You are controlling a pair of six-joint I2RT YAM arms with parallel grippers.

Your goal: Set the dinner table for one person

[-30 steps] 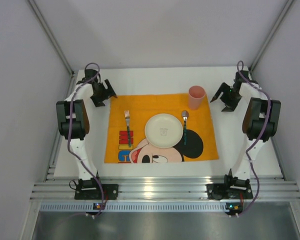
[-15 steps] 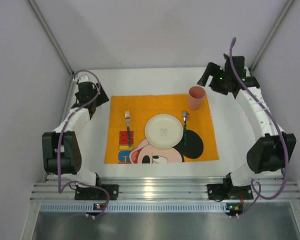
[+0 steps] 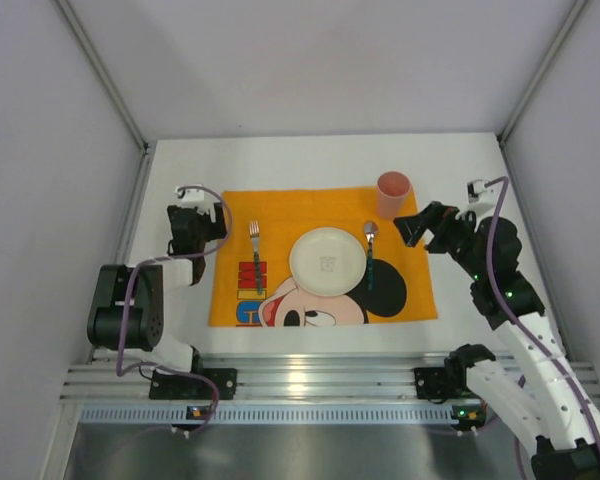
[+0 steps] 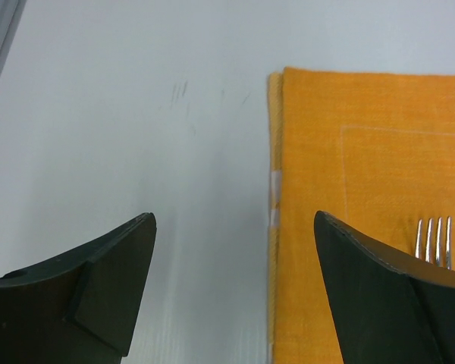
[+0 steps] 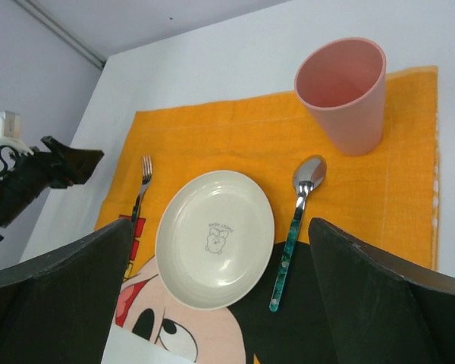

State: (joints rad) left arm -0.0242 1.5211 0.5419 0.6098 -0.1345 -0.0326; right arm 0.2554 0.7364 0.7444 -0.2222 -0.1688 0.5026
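The white dinner table (image 3: 280, 160) carries an orange cartoon-mouse placemat (image 3: 290, 205). On the mat lie a fork (image 3: 255, 250), a cream plate (image 3: 327, 261) and a spoon (image 3: 369, 255), and a pink cup (image 3: 392, 193) stands at its far right corner. My left gripper (image 3: 205, 222) is open and empty at the mat's left edge; its wrist view shows the gripper (image 4: 233, 218), bare table (image 4: 121, 114), the mat (image 4: 349, 136) and the fork tines (image 4: 434, 239). My right gripper (image 3: 425, 225) is open and empty, above the mat's right edge. Its wrist view (image 5: 220, 224) shows the plate (image 5: 214, 239), spoon (image 5: 296, 227), fork (image 5: 142, 182) and cup (image 5: 341, 95).
Grey walls and metal posts (image 3: 105, 80) close the table on three sides. An aluminium rail (image 3: 310, 380) with both arm bases runs along the near edge. The left arm's gripper also shows in the right wrist view (image 5: 61, 163).
Both arms swung away from the back corners. The left gripper came forward to the mat's left edge. The right gripper moved from behind the cup to beside the spoon. The tableware stayed put.
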